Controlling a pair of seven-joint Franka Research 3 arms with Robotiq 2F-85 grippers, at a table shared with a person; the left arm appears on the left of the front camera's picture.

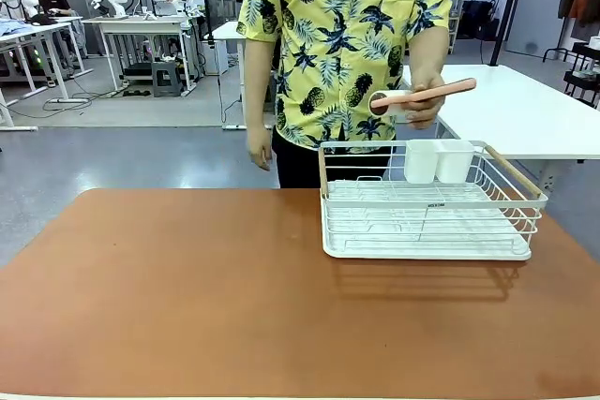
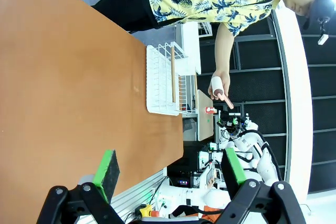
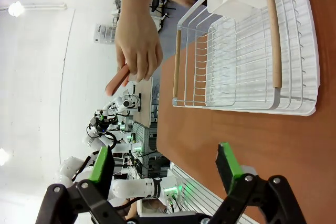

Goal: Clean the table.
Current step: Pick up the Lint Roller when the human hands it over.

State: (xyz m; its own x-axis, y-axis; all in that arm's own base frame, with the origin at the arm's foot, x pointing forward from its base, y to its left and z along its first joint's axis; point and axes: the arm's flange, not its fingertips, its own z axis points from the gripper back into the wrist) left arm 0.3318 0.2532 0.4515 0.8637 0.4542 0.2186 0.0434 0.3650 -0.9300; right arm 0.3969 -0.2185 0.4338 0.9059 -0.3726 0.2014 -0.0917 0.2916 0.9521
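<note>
The reddish-brown table [image 1: 187, 288] carries a white wire dish rack [image 1: 427, 213] at its right side, with a white two-part holder [image 1: 438, 161] hung on the rack's far rim. A person stands behind the table, and one hand [image 1: 424, 100] holds a pink long-handled utensil [image 1: 441, 93] above the rack. In the left wrist view, my left gripper [image 2: 170, 169] is open and empty over the table [image 2: 63, 77], far from the rack [image 2: 163, 80]. My right gripper [image 3: 164, 163] is open and empty too, above the table [image 3: 252, 135] near the rack [image 3: 247, 51]; the hand [image 3: 137, 45] with the utensil [image 3: 116, 82] is beyond it.
The rack has wooden handles at both ends [image 1: 514, 173]. A white-topped table [image 1: 525, 110] stands behind on the right. The person's other hand [image 1: 260, 152] hangs at the far table edge. Grey workbenches [image 1: 141, 25] stand farther back.
</note>
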